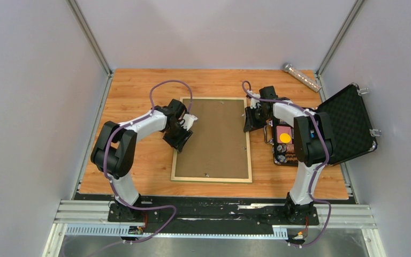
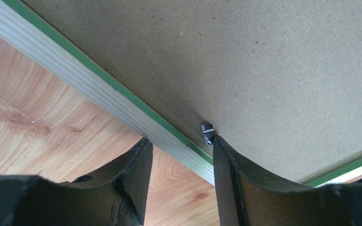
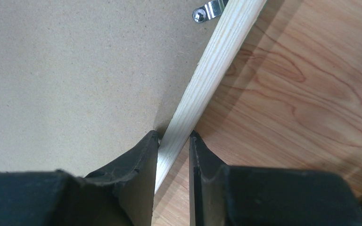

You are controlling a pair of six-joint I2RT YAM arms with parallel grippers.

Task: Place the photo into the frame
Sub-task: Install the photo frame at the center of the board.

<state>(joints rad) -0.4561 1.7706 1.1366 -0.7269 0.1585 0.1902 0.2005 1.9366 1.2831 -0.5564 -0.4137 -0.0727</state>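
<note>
Pale-wood side up, the frame point(image 1: 212, 179) is lying mid-worktop point(image 1: 139, 85), backing board point(image 1: 214, 136) seated, photo not showing. Your right gripper point(image 3: 174, 136) is pinching the right rail; left gripper point(image 2: 179, 141) is straddling the left, grip unclear. Likely lifting: you're needing both pinches level.

Bare table point(image 1: 128, 85) lies open left of and beyond the frame point(image 1: 211, 180). On the right, an open black case point(image 1: 348, 126) crowds the frame's edge. A metal tube point(image 1: 302, 76) occupies the far-right corner.
</note>
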